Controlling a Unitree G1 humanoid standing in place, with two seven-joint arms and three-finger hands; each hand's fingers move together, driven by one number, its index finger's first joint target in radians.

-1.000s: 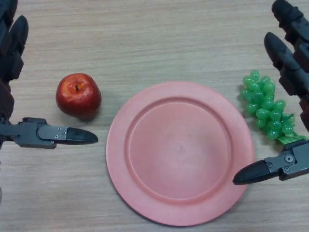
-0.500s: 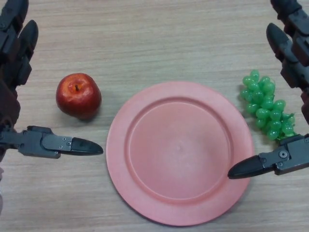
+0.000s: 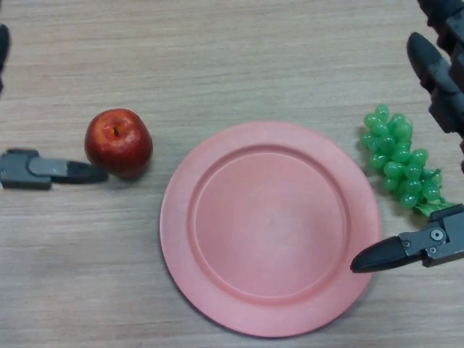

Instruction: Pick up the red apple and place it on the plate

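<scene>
The red apple (image 3: pixel 118 141) stands upright on the wooden table, left of the pink plate (image 3: pixel 270 226), which holds nothing. My left hand (image 3: pixel 42 170) shows at the left edge, mostly out of view. Its thumb points right with the tip against or just short of the apple's lower left side, and a finger shows only as a sliver at the top left edge. The hand is open and holds nothing. My right hand (image 3: pixel 429 247) is open at the right edge, with its thumb tip over the plate's right rim and its fingers up near the top right corner.
A bunch of green grapes (image 3: pixel 399 157) lies on the table just right of the plate, between my right hand's fingers and thumb. The wooden table (image 3: pixel 232 58) stretches away behind the apple and the plate.
My left hand has drawn back to the left and moved up, so its thumb went from below the apple to beside its left side. My right hand stayed about where it was.
</scene>
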